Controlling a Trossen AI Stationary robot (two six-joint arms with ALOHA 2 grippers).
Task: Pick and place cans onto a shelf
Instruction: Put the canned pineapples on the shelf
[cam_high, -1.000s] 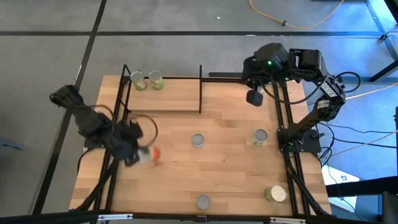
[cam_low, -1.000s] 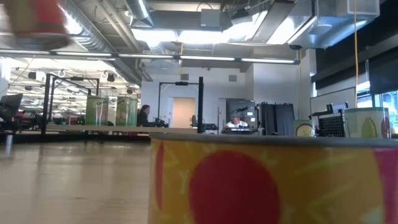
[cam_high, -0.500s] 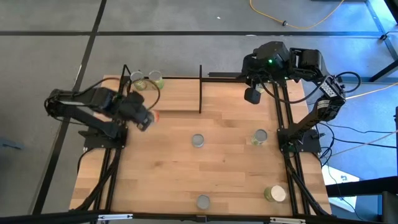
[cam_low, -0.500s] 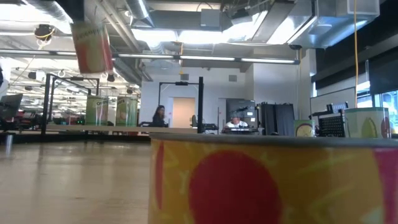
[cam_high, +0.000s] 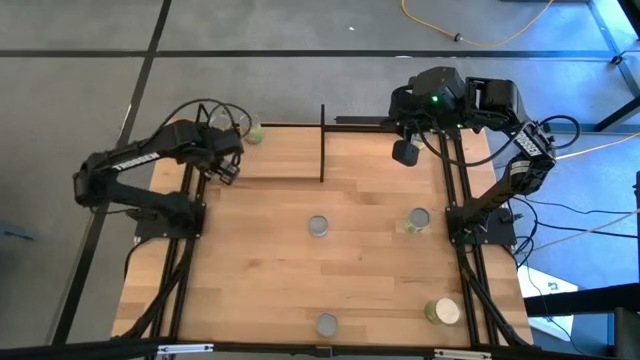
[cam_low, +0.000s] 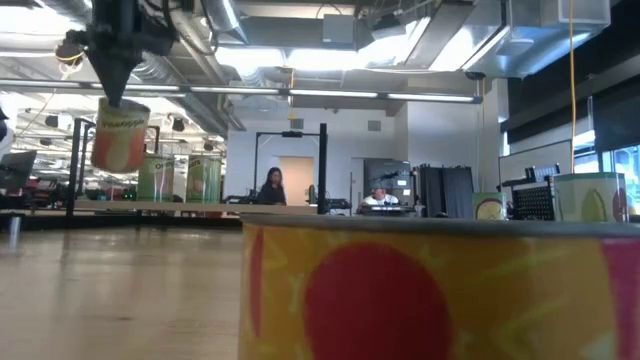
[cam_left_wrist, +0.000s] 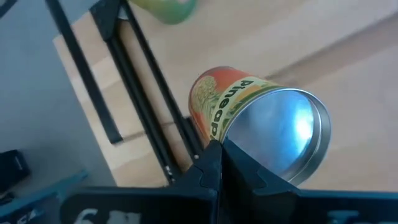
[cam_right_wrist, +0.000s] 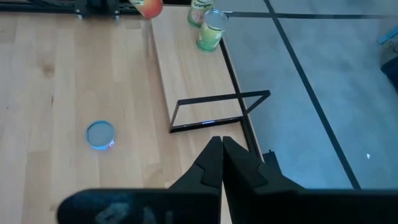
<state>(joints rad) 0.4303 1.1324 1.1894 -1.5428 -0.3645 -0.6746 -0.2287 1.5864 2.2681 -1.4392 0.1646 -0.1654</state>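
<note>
Tabletop (cam_high: 280, 260) bears four cans (cam_high: 318, 226); shelf (cam_high: 270, 155) two.

The left gripper (cam_high: 224, 166) is clamped and held aloft at the rear left, while the right gripper (cam_high: 406, 153), fingers together, hangs at the rear right.

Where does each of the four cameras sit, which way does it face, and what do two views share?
High view: above the table, looking straight down; both dark arms show, left gripper over the black-framed wooden shelf, right gripper idle.
Low view: at tabletop height, facing the room; left gripper hangs in from above.
Left wrist view: past its own fingers onto the orange-and-yellow labelled tin can.
Right wrist view: past its shut fingers across the shelf.
Shared: low and left wrist views both show the gripped can.
</note>
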